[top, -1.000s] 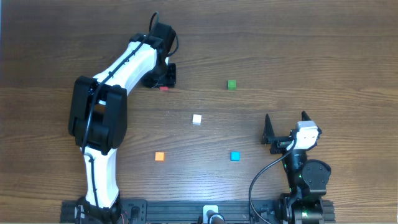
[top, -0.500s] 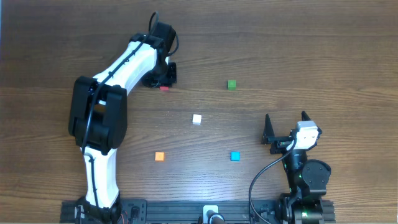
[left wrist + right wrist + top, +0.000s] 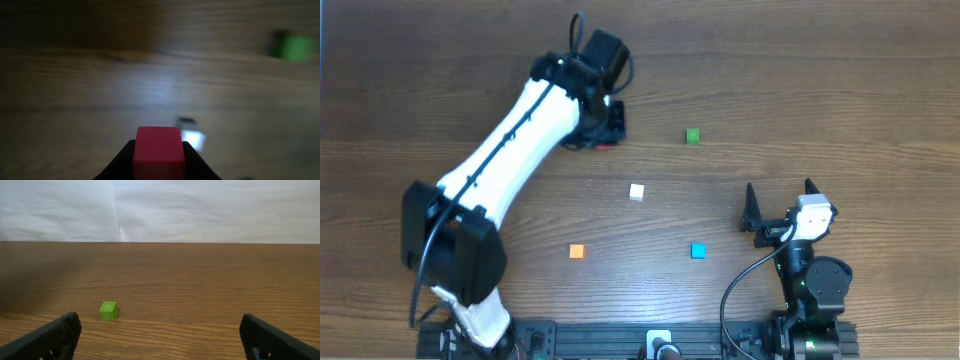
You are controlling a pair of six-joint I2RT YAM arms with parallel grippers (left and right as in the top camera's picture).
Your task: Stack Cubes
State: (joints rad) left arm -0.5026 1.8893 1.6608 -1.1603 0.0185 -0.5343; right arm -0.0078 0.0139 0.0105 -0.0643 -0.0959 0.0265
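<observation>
Red cube (image 3: pixel 158 151) clenched between the left jaws; right jaws spread wide apart, empty.

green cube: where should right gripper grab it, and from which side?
Grip the green cube by two opposite side faces, straight down from above. It sits flat on the table, nothing near it, so the open right gripper has room. It looks slightly turned; square the jaws to its faces.

top: overhead, facing down at tabletop (image 3: pixel 840 70) | left wrist: close, angled down | right wrist: low, level, farther | shared: green cube (image 3: pixel 692 135)
</observation>
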